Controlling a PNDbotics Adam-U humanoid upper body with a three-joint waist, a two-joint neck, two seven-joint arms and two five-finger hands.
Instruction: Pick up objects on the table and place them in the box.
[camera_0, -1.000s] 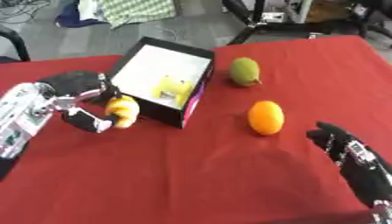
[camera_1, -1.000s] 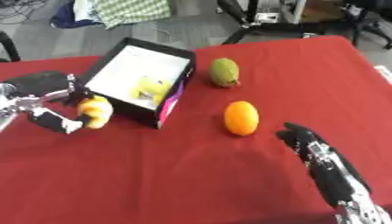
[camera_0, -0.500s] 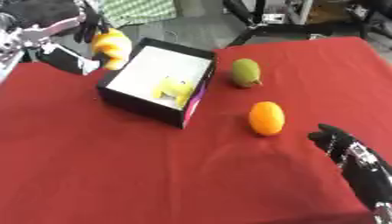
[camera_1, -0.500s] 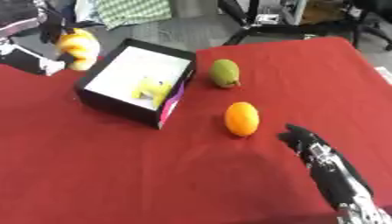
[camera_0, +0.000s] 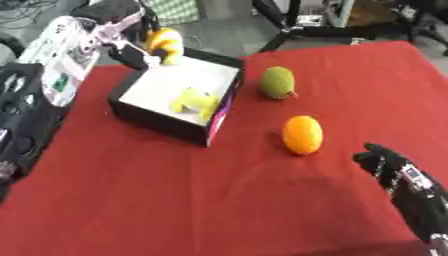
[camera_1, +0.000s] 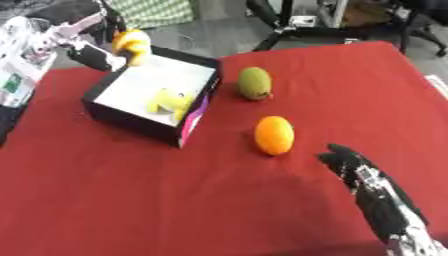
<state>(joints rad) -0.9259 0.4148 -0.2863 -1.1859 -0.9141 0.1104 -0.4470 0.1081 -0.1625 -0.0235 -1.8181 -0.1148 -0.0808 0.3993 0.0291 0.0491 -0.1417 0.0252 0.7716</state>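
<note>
The left hand (camera_0: 122, 37), fingers curled round a yellow fruit (camera_0: 164, 44), holds it above the box's (camera_0: 166, 125) far corner; it should move inward before letting go. The right hand (camera_1: 354, 167) hovers open above the tabletop (camera_0: 175, 200).

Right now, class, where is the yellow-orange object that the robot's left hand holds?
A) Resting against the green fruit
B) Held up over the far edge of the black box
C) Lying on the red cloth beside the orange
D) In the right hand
B: the left hand holds the yellow-orange object up at the far rim of the black box.
</note>
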